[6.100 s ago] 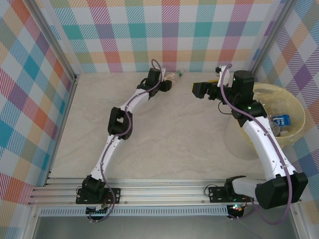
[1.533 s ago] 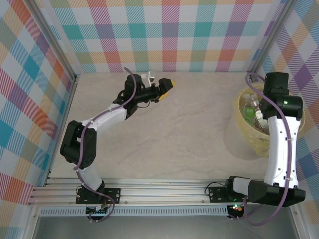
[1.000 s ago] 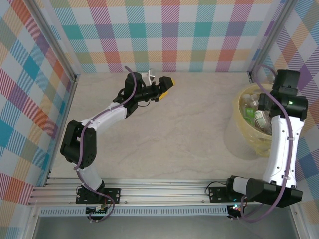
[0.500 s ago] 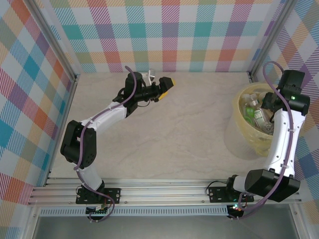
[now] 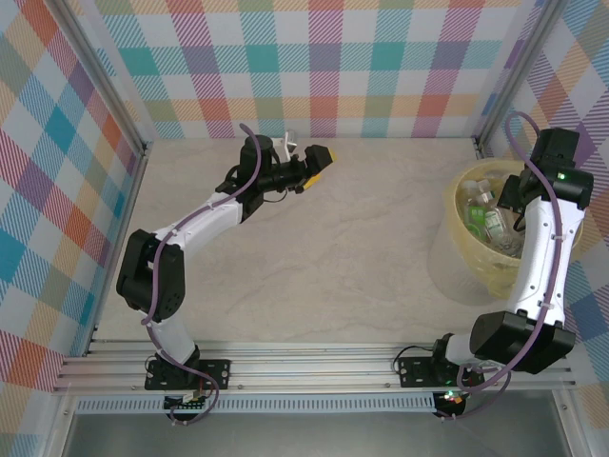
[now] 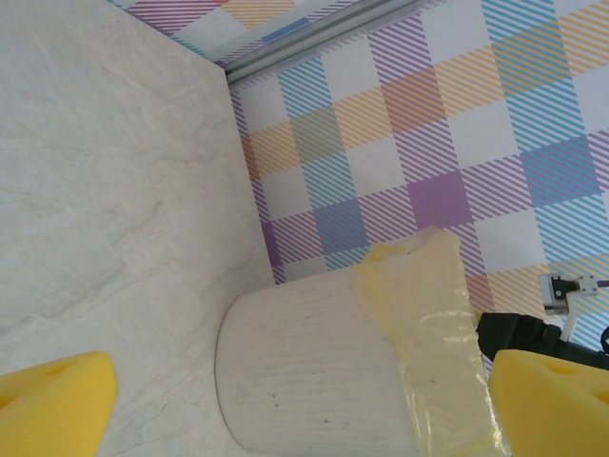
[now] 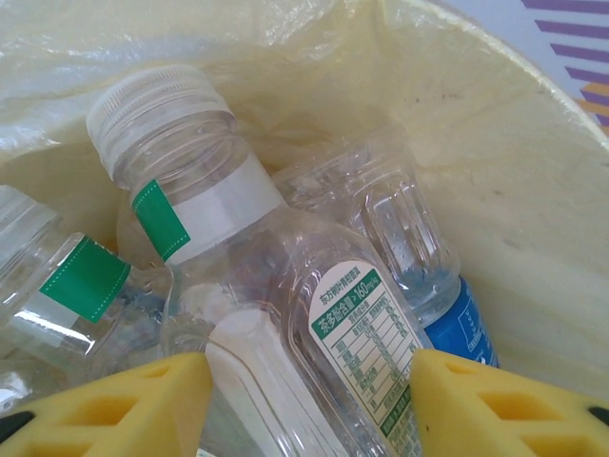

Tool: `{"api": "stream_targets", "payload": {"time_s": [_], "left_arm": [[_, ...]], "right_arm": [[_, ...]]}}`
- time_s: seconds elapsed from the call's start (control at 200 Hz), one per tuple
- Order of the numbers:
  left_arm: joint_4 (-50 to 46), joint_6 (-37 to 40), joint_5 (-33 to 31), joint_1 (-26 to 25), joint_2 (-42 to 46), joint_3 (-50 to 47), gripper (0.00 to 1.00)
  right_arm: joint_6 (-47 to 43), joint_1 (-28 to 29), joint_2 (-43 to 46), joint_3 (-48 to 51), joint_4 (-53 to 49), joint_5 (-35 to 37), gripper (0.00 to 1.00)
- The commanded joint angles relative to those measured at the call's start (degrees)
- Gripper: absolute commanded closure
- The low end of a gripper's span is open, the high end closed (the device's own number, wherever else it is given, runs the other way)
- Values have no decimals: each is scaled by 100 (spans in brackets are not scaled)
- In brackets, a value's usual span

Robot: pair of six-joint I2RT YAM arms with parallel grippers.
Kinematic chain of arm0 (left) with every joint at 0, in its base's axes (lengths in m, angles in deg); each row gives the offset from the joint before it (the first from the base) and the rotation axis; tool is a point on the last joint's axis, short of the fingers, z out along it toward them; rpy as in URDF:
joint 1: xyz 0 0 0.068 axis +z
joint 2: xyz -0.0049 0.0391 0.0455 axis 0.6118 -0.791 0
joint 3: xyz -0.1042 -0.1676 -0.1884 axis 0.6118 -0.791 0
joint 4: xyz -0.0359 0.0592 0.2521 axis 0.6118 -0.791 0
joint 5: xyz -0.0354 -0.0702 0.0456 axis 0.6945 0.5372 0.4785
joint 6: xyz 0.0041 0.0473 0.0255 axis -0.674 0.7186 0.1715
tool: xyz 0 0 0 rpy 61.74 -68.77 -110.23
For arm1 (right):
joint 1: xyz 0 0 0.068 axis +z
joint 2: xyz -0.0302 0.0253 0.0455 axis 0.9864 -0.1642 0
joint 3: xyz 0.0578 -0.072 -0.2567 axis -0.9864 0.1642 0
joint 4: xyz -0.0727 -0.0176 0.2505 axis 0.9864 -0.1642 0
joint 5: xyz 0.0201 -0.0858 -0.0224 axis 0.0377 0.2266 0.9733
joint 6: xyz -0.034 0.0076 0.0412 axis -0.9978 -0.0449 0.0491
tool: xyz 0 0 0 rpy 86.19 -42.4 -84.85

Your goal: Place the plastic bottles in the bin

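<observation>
Marbled table [image 5: 362, 257] within plaid walls [image 5: 324, 67]: the bin [image 5: 459, 259] at its right edge holds the heaped plastic bottles [image 5: 490, 224]. Inside it, the right gripper [image 7: 309, 400] flanks a green-labelled bottle [image 7: 285, 286] whose neck points away from the fingers; whether they clamp it cannot be told. Well apart, the left gripper [image 5: 319, 160] hovers spread wide and empty, so the right arm is the nearer.

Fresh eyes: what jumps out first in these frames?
The large round pale-yellow bin at the far right of the table, piled with clear plastic bottles. The right gripper reaches into it, yellow fingers straddling a white-capped, green-labelled bottle. The left gripper hangs wide open over bare table near the back wall.
</observation>
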Motion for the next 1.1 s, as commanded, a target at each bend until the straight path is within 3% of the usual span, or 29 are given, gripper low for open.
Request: {"api": "stream_targets", "payload": {"time_s": [0.0, 0.16, 0.375, 0.505, 0.605, 0.72, 0.955, 1.095], "left_arm": [[-188, 243, -17, -51, 52, 188, 0], [-403, 552, -229, -43, 325, 143, 0], [-964, 1092, -719, -16, 848, -15, 0], [-1246, 1371, -1365, 11, 1338, -322, 0], [-1621, 1590, -2174, 30, 1826, -576, 0], [-2434, 1838, -3279, 53, 2314, -693, 0], [-3973, 2139, -6269, 119, 3313, -1012, 0], [-4144, 2323, -7362, 236, 3673, -1383, 0]], "right_arm": [[97, -21, -84, -261, -774, -299, 37], [178, 24, 425, -608, -117, -1104, 34], [405, 169, 1061, -228, 897, -1707, 30], [574, 280, 1530, 493, 2082, -3131, 28], [1066, 441, 1934, 1371, 3449, -4651, 22], [1761, 757, 2147, 2170, 5010, -5471, 16], [1208, 2084, 1816, 2650, 5416, -5259, 6], [1226, 2517, 1450, 2968, 5649, -4972, 0]]}}
